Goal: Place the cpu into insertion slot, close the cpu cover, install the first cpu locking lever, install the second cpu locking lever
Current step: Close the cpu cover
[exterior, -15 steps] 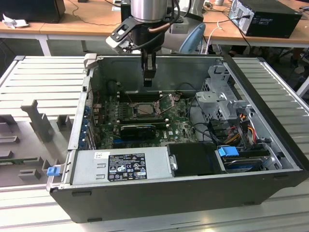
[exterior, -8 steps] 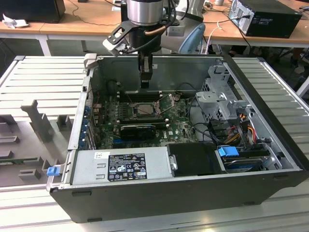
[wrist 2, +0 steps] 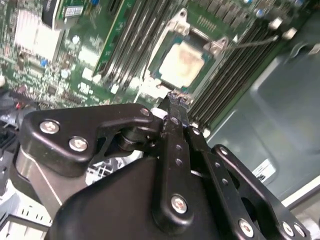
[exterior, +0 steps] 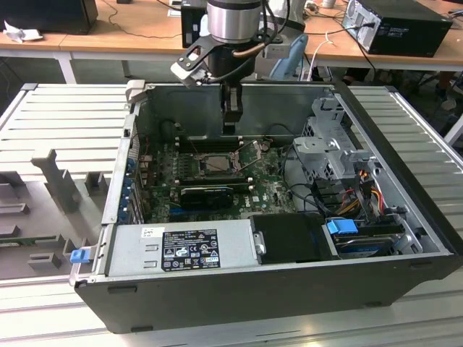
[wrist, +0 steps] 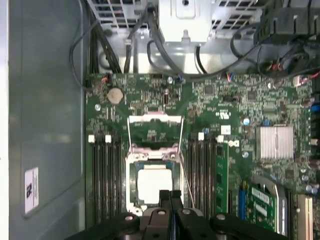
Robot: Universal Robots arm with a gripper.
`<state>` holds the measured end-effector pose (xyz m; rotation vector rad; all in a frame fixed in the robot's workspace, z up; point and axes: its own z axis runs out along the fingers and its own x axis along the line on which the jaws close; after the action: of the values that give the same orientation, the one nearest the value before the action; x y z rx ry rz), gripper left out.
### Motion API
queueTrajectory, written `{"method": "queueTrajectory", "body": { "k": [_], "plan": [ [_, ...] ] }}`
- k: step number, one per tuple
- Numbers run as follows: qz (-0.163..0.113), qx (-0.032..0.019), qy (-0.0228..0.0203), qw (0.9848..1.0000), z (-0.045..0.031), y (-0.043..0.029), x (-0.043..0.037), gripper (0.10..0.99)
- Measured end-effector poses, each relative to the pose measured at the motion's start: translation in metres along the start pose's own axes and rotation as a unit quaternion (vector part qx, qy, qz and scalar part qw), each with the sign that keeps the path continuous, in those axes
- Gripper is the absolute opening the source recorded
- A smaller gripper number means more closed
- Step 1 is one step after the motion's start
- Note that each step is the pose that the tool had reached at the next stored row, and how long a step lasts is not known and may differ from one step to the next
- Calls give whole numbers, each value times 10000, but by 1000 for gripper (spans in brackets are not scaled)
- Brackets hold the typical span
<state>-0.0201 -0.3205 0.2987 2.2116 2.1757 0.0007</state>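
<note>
There's the chip (wrist: 154, 186) lying in its socket (wrist: 131, 186), cover (wrist: 154, 118) flipped open beyond it, and my gripper (wrist: 170, 194), fingers pressed together and empty, hovers at its edge, so one careless dip could knock it crooked

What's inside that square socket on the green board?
The cpu lies flat in the slot, pale face up. The cover is swung open, off it. In the first wrist view the fingers hide one edge of the slot; whatever lies under the cpu is covered.
</note>
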Motion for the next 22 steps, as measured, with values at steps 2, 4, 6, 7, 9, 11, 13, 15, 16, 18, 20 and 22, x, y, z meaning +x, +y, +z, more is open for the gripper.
{"method": "queueTrajectory", "body": {
  "k": [2, 4, 6, 7, 9, 11, 13, 15, 16, 18, 20, 22],
  "plan": [
    [0, 1, 1, 10000, 12, 49, 1, 106],
    [1, 1, 1, 10000, 46, 107, 3, 106],
    [1, -8, 1, 10000, 66, 138, -1, 106],
    [1, -9, 1, 10000, 94, 219, 2, 106],
    [-1, -9, 1, 10000, 119, 317, 14, 106],
    [-21, -9, 1, 10000, 177, 526, 38, 106],
    [-85, -10, 3, 10000, 235, 589, 42, 106],
    [-160, -13, 6, 9999, 284, 622, 46, 106],
    [-206, -14, 6, 9998, 305, 645, 51, 106],
    [-286, -16, 8, 9996, 361, 703, 69, 106],
    [-304, -17, 9, 9995, 399, 709, 76, 106],
    [-324, -17, 10, 9995, 438, 717, 91, 106]
  ]
}}
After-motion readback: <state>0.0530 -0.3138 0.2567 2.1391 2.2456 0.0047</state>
